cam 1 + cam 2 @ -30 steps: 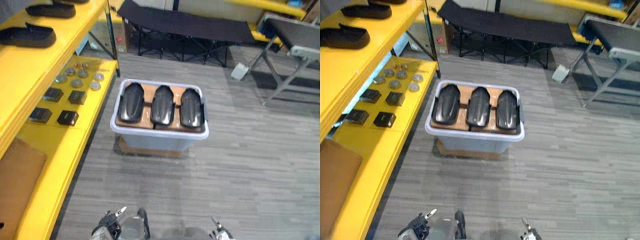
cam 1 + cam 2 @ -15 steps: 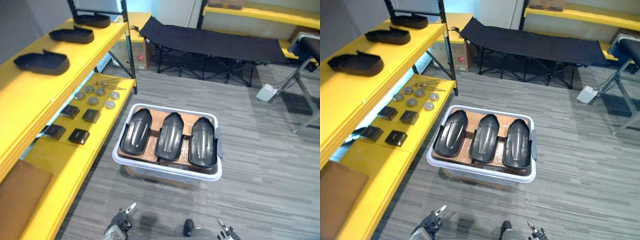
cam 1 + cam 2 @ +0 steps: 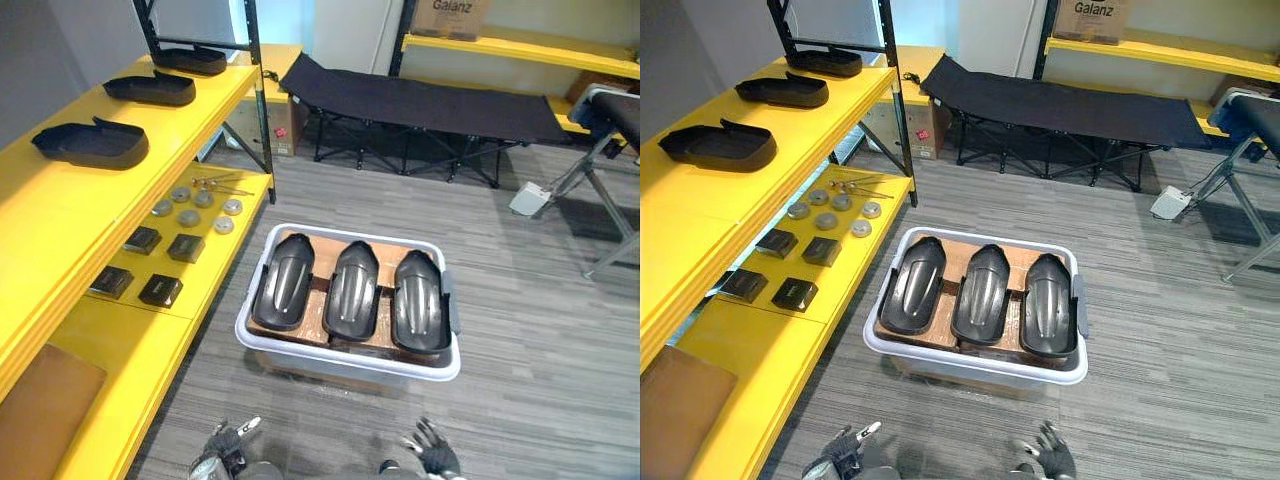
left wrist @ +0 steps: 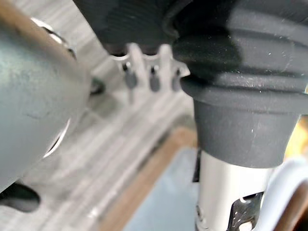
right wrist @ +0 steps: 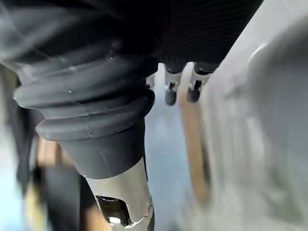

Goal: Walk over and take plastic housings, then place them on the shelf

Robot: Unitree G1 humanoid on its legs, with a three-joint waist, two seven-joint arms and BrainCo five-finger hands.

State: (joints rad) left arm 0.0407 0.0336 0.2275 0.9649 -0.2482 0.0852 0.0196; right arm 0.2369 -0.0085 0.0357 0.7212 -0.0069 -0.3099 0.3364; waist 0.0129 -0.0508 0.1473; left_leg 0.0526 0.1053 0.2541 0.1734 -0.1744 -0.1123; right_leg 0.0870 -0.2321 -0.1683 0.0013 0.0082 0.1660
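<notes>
Left eye view: whole scene shifted within last second, so camera moved, not bin. Three black housings lie side by side in bin on floor beside yellow shelf, now looming larger. Low in view, left hand and right hand empty, fingers relaxed. Walk probably nearly done; reach comes next.

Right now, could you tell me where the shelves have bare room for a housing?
Upper shelf: bare on the near side of the nearest shelved housing. Lower shelf: crowded with discs and black boxes, free between boxes and brown board.
</notes>
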